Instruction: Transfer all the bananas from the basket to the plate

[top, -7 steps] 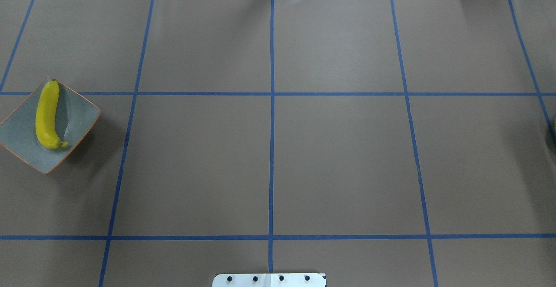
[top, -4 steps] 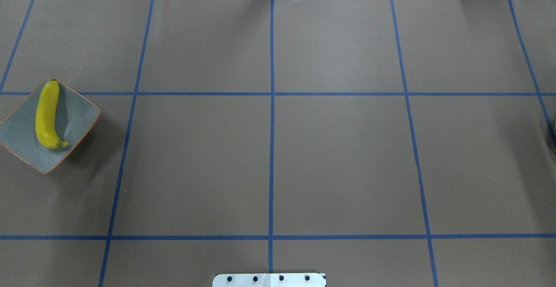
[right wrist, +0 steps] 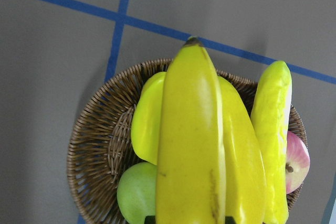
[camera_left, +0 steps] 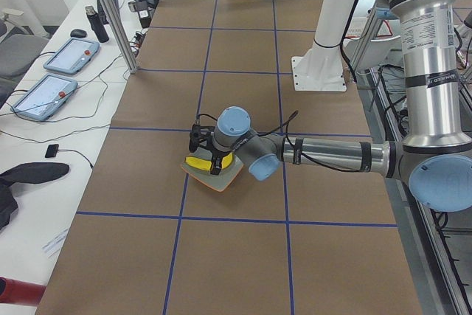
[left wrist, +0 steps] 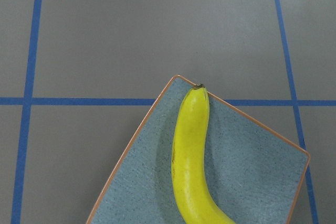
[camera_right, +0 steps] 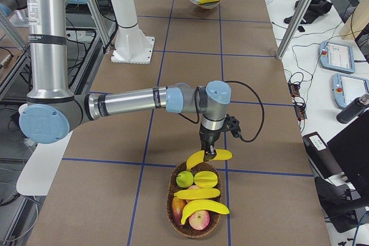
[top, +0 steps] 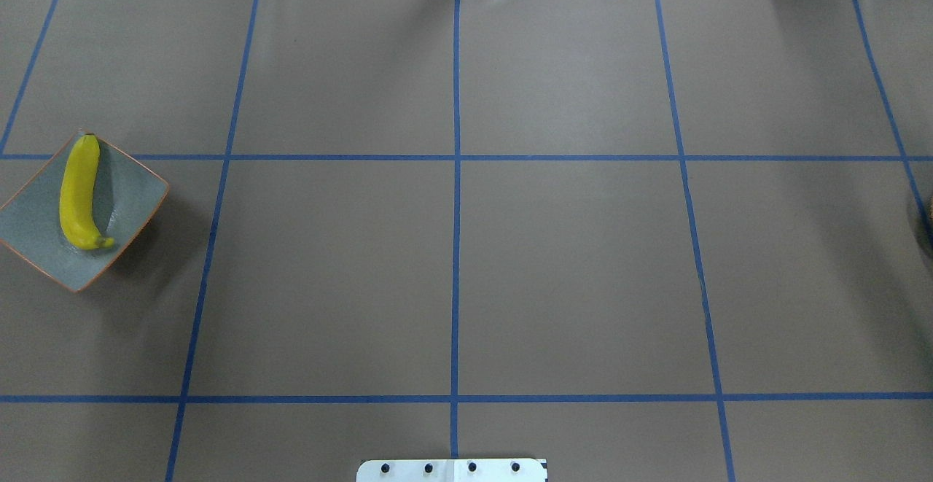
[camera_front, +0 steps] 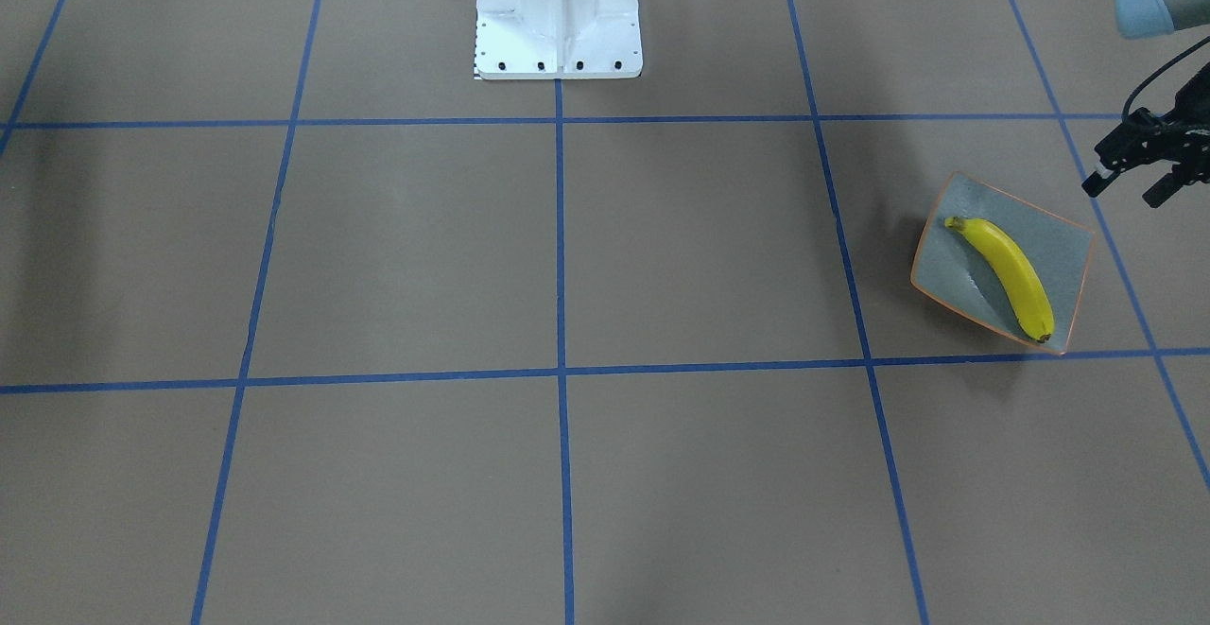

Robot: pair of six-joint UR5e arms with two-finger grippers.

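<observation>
Overhead, nothing has moved: one banana stays on the plate. Your right fingers clamp a second banana above the basket; left fingers hang spread, empty.

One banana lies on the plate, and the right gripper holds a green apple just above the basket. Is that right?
No. The right gripper holds a second banana, not a green apple, just above the basket, as the exterior right view shows. The first banana does lie on the plate.

One banana lies on the plate; a second banana hangs above the basket.
</observation>
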